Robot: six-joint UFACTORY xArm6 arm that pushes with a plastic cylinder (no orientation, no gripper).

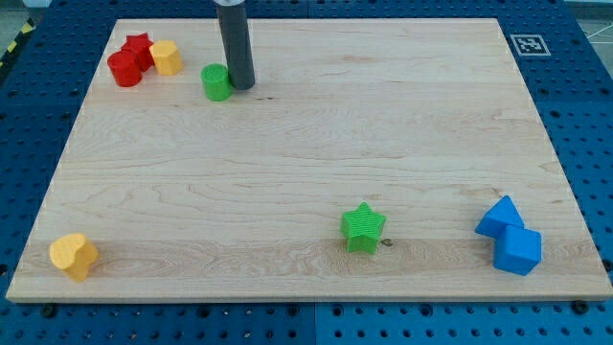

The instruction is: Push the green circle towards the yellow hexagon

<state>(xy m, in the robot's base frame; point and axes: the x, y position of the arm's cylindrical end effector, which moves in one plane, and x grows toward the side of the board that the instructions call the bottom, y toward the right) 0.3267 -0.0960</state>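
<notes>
The green circle (pixel 217 82) lies near the view's top left on the wooden board (pixel 306 172). My tip (pixel 241 86) stands right beside it, touching or nearly touching its right side. The yellow hexagon (pixel 167 57) lies a short way to the upper left of the green circle, against two red blocks.
A red star (pixel 139 46) and a red circle (pixel 124 69) sit left of the yellow hexagon. A yellow heart (pixel 74 256) lies at bottom left. A green star (pixel 363 227) lies at bottom centre-right. A blue triangle (pixel 501 217) and a blue cube (pixel 520 250) sit at bottom right.
</notes>
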